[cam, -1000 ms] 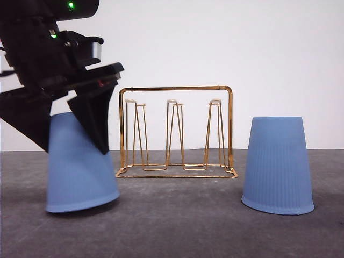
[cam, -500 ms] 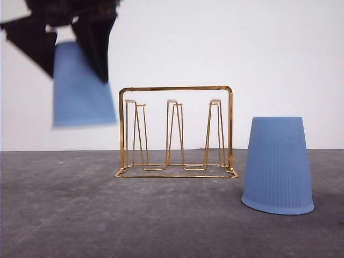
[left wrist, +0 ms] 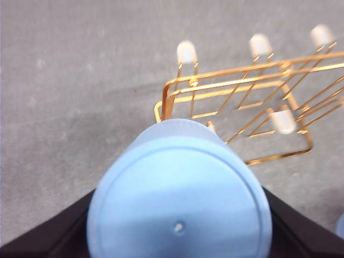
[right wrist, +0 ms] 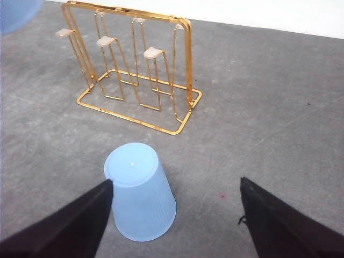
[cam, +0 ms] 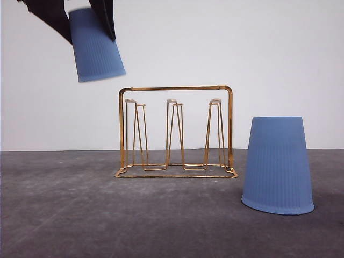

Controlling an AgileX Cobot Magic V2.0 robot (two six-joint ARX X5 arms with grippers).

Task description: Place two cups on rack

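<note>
High at the left of the front view, my left gripper (cam: 90,37) is shut on a light blue ribbed cup (cam: 98,48). The cup hangs upside down and tilted, above and left of the gold wire rack (cam: 177,88). In the left wrist view the cup's flat base (left wrist: 178,204) sits between the dark fingers (left wrist: 48,239), with the rack (left wrist: 242,70) below and beyond it. The second cup (cam: 278,164) stands upside down on the table, right of the rack. My right gripper (right wrist: 176,181) is open above this cup (right wrist: 141,192), which stands near its left finger (right wrist: 70,226).
The grey table (cam: 161,215) runs back to a white wall. The rack's white-tipped prongs (right wrist: 153,52) stand upright and bare. Open floor lies in front of the rack and to its left.
My left gripper has lifted its cup from the table at the left up above the height of the rack's top and slightly right. The second cup and rack have not moved.
</note>
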